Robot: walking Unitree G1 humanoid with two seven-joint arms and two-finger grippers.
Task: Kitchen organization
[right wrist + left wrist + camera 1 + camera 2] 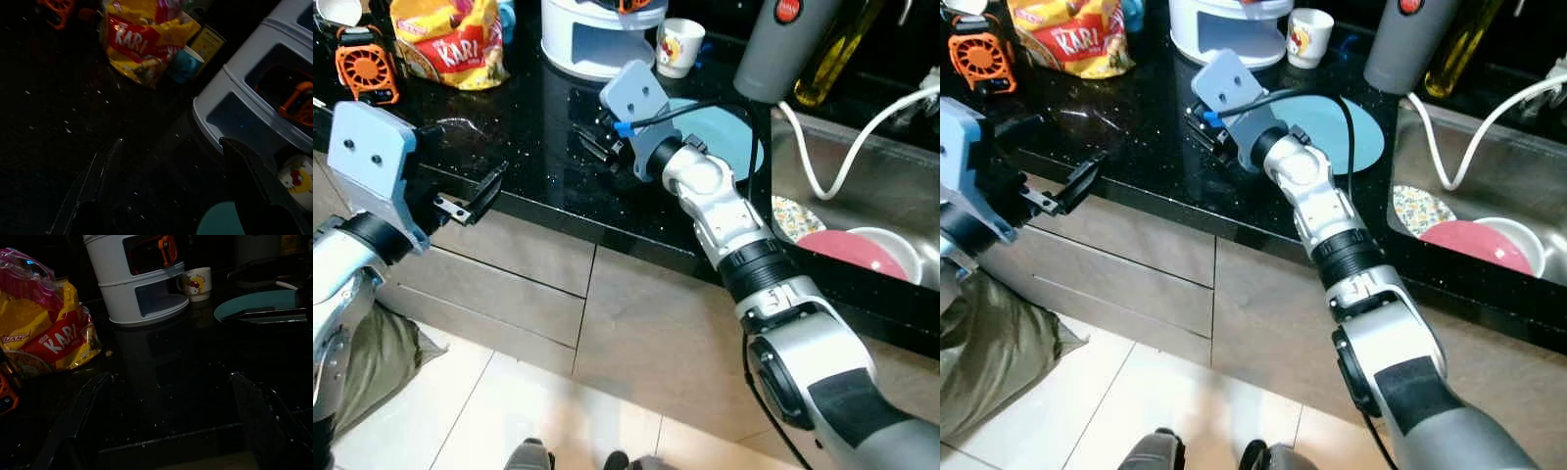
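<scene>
left hand (475,201) spread, right hand (597,142) spread

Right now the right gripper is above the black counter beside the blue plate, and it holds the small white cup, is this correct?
Not quite. The right gripper is above the black counter beside the blue plate, but it holds nothing: the small white cup stands apart near the white container, as the left eye view shows.
</scene>
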